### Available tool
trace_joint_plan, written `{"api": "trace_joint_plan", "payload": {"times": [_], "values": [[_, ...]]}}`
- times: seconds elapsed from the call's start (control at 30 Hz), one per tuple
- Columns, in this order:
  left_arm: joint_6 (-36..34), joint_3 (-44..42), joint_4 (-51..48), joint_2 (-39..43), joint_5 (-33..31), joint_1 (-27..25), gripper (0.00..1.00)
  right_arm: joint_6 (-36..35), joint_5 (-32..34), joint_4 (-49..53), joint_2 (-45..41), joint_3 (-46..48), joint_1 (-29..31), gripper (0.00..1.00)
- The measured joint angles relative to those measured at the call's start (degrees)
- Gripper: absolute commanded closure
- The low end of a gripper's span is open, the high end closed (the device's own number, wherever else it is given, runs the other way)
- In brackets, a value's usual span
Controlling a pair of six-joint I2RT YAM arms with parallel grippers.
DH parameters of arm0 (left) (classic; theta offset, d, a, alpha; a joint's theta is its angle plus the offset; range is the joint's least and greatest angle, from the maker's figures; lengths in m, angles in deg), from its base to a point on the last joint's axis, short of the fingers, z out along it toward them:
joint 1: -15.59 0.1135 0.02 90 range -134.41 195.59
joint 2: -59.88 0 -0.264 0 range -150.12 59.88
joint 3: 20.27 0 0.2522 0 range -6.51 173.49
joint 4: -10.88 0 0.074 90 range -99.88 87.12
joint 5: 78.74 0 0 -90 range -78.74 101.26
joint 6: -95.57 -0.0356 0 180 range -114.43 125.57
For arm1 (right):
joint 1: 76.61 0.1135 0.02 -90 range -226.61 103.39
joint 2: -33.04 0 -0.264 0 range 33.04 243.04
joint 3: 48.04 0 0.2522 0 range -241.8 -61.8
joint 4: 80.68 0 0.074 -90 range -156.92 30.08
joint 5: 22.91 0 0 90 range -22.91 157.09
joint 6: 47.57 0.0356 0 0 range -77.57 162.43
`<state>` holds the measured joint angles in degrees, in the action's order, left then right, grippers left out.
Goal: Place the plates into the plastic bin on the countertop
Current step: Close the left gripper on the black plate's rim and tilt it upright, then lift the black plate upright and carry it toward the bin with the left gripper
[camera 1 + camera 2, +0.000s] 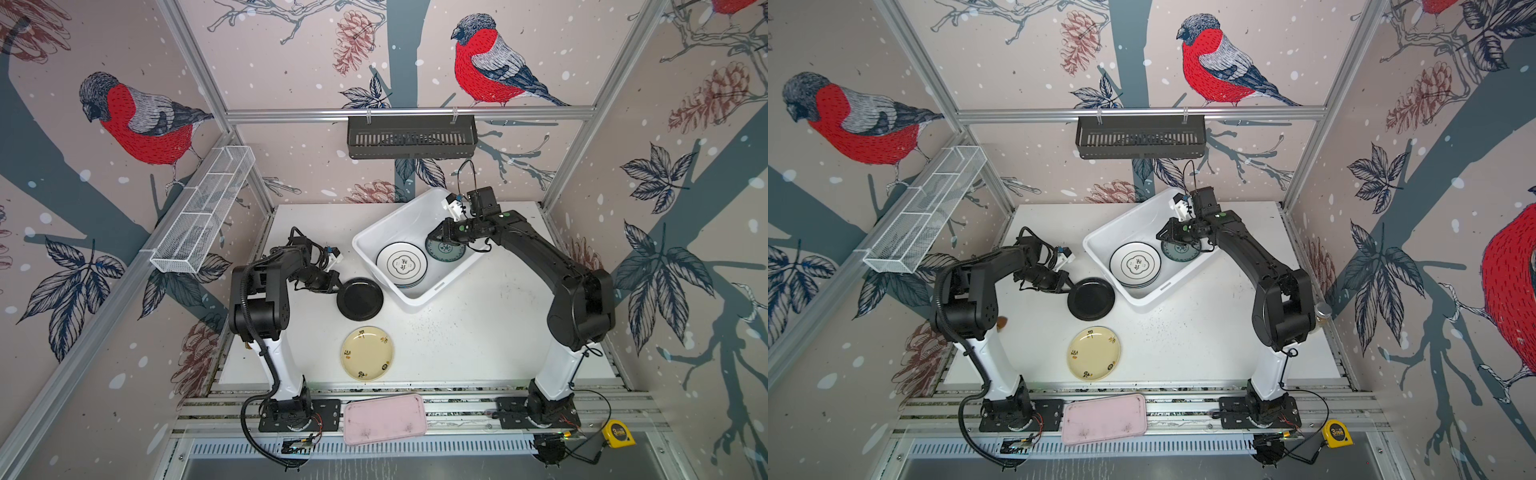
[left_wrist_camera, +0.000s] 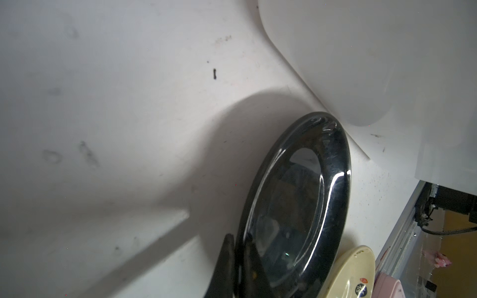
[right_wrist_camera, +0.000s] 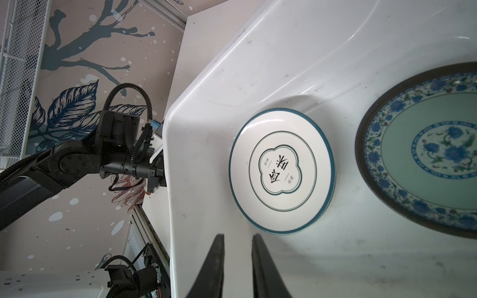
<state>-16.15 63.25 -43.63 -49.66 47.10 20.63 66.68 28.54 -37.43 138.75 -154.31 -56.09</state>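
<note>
On the white countertop [image 1: 478, 332] the left gripper [image 2: 238, 240] is clamped on the black plate [image 1: 360, 299] at its rim, just beside the plastic bin [image 1: 409, 216]. Over the bin, the right gripper [image 3: 237, 236] has its jaws slightly apart and empty above the teal plate [image 1: 446, 251]. The emblem plate [image 3: 281, 171] beside it bears Chinese characters.

Four plates show their faces: one black plate [image 1: 360, 299], one pale yellow plate [image 1: 368, 353], one teal plate [image 1: 446, 251] and one white black-rimmed plate [image 1: 402, 263]. Two of them lie on the desk [image 1: 478, 332] and two in the single plastic bin [image 1: 399, 220]. The white one tops a stack; more rims show under it, their number unclear. There is one pink tray [image 1: 384, 419], one black slotted basket [image 1: 411, 137], one wire shelf [image 1: 203, 210] and one yellow tape measure [image 1: 618, 433]. Two arms carry one pincer each: the left pincer [image 1: 337, 286] and the right pincer [image 1: 434, 237].
</note>
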Motion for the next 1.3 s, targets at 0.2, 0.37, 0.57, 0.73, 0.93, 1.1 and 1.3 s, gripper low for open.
{"api": "trace_joint_plan", "payload": {"times": [0.2,0.37,0.57,0.73,0.93,1.1,1.3], "values": [[-0.22,3.02,-1.31,1.7,-3.23,2.25,1.0,-0.02,-0.61,-0.04,1.11,-0.96,-0.11,0.78],[-0.76,5.16,-2.89,3.34,-5.27,3.82,1.0,-0.07,-1.16,-0.04,2.36,-1.68,-0.11,0.78],[-0.81,6.95,-4.96,5.18,-6.88,5.92,1.0,-0.5,-1.4,0.04,4.33,-4.26,-0.09,0.78],[-0.81,9.51,-6.8,6.97,-7.43,7.06,1.0,-1.73,-1.33,1.03,6.82,-7.04,-0.09,0.78],[-0.83,13.29,-9.2,8.98,-8.13,8.48,1.0,-3.5,0.5,3.08,9.62,-11.26,0.42,0.78],[-1.05,16.02,-10.95,11.13,-9.25,8.66,1.0,-4.92,2.21,4.68,11.41,-12.79,0.83,0.78],[-1.16,19.39,-12.7,13.0,-10.27,8.79,1.0,-4.96,2.6,4.9,13.18,-14.91,0.81,0.78]]}}
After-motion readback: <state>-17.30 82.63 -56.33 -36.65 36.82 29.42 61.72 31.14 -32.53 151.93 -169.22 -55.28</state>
